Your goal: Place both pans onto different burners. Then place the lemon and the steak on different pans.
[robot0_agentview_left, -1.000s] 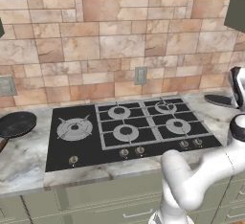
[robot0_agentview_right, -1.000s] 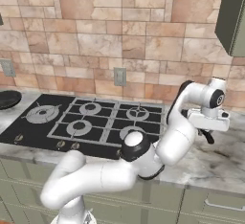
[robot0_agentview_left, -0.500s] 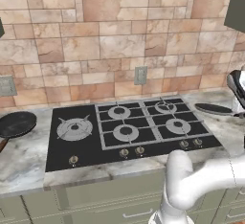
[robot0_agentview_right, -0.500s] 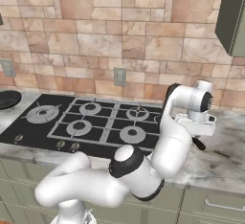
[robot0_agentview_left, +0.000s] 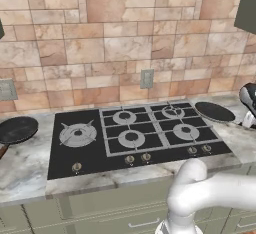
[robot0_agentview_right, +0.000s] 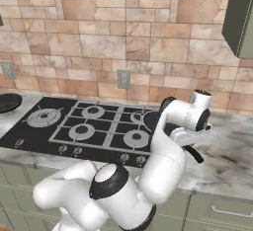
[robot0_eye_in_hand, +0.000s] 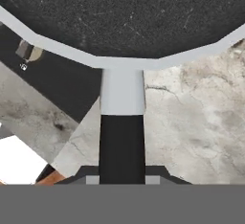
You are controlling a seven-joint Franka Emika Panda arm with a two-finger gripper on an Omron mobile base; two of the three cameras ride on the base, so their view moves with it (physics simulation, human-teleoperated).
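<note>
Already your gripper (robot0_eye_in_hand: 122, 180) is clamped on the thin black handle (robot0_eye_in_hand: 122, 146) of the pan (robot0_eye_in_hand: 124, 17), so expect a stiff, front-heavy load and keep it level.

A black pan (robot0_eye_in_hand: 129, 12) is filling the top, its black handle (robot0_eye_in_hand: 122, 146) running down between the fingertips (robot0_eye_in_hand: 155, 173), above the marble counter (robot0_eye_in_hand: 196, 132) and cooktop edge (robot0_eye_in_hand: 62, 86).

Marble counter (robot0_agentview_left: 20, 170); tiled backsplash (robot0_agentview_left: 100, 53) (outlet (robot0_agentview_left: 146, 78) set in).
</note>
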